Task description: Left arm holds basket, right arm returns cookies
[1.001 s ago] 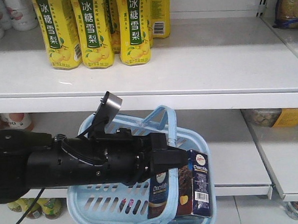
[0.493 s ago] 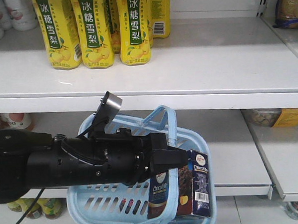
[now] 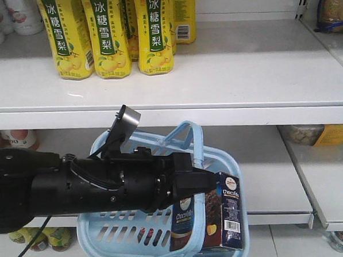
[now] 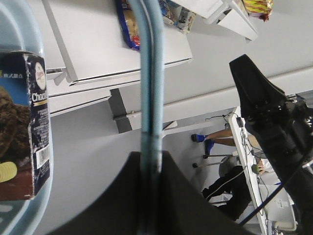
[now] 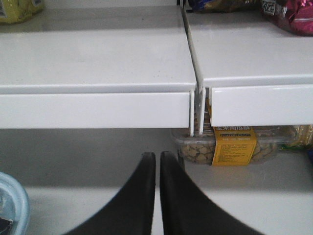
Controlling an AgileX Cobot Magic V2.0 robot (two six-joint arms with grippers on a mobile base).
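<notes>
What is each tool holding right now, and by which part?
Left tool grips the blue basket by one hoop handle. Right tool is shut, holding nothing.

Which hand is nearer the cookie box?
Left. The black left hand grips the light blue plastic basket's handle just above the dark navy cardboard cookie box; the right hand sits apart, beyond the basket's rim.

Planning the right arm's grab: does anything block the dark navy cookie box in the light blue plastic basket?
Partly: the black left gripper, clamped on the basket's hoop handle, overlaps one top corner of the box.
</notes>
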